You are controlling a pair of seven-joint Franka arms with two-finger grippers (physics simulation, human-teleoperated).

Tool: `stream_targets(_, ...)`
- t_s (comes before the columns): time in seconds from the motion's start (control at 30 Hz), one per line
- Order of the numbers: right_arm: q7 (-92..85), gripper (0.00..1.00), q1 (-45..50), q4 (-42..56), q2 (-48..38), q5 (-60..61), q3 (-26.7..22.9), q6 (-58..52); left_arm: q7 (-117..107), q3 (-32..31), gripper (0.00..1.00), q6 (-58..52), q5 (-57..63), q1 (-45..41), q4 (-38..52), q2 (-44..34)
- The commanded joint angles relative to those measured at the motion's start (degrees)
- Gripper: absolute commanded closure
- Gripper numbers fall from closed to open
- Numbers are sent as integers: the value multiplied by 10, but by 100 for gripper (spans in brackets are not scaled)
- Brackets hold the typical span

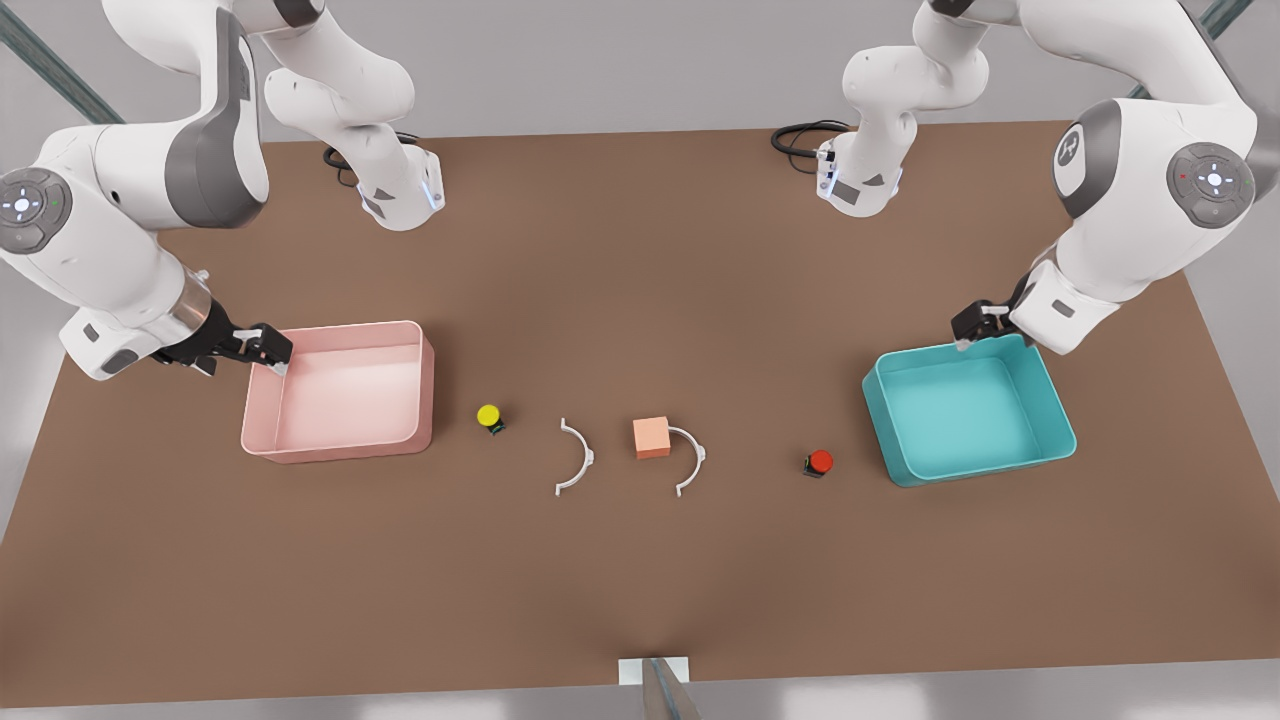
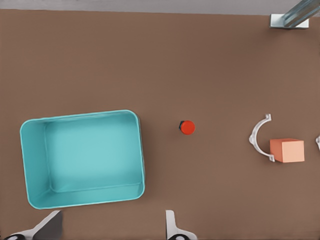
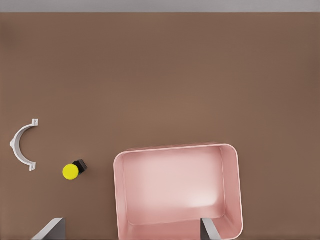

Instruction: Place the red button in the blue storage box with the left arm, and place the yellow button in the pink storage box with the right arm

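The red button point(image 1: 819, 462) sits on the desk point(image 1: 640, 580) just beside the blue storage box point(image 1: 968, 418); the yellow button point(image 1: 489, 417) is near the pink storage box point(image 1: 340, 391). Both look light, rigid, slippery-capped: pinch the bases. Left claw point(image 1: 972, 322) and right claw point(image 1: 268, 346) hover spread, empty, over the boxes' rims.

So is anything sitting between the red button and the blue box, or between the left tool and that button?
Nothing visible. The red button sits on bare table beside the blue box, which is empty. The left tool, open, hangs over the box's far corner, with only the box between it and the button. The peach cube lies on the button's other side.
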Motion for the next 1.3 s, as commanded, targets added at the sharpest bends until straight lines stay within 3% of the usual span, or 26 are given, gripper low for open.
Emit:
stream_targets(0.0,-2,0,0,0,-1,0,0,0,114,0,0,-1,0,0,0,-1)
stream_targets(0.23,-2,0,0,0,-1,0,0,0,99,0,0,7,2,-54,0,41)
stream_targets(0.43,-1,0,1,-1,0,0,0,0,-14,0,0,178,1,-105,-1,157)
stream_targets(0.53,0,0,1,0,12,38,0,9,-70,2,0,199,3,-119,-1,198)
stream_targets(0.67,28,0,93,-1,43,21,11,19,-127,2,0,251,36,-133,-8,238)
stream_targets(0.77,103,0,167,-2,108,22,30,92,-147,5,0,307,36,-127,-38,254)
stream_targets(0.9,208,0,213,-10,188,-16,51,136,-145,23,0,436,35,-126,-149,233)
stream_targets(1.0,210,0,201,-77,191,-15,51,202,-143,31,0,473,35,-126,-175,233)
stream_targets(1.07,205,0,173,-152,189,-14,52,304,-144,31,0,487,35,-125,-175,239)
stream_targets(1.13,199,0,162,-172,190,-5,54,321,-144,31,0,491,34,-125,-179,244)
stream_targets(1.2,178,0,124,-253,161,15,97,402,-146,31,0,506,34,-126,-192,251)
stream_targets(1.27,176,0,111,-287,158,14,95,465,-146,31,0,506,34,-126,-205,251)
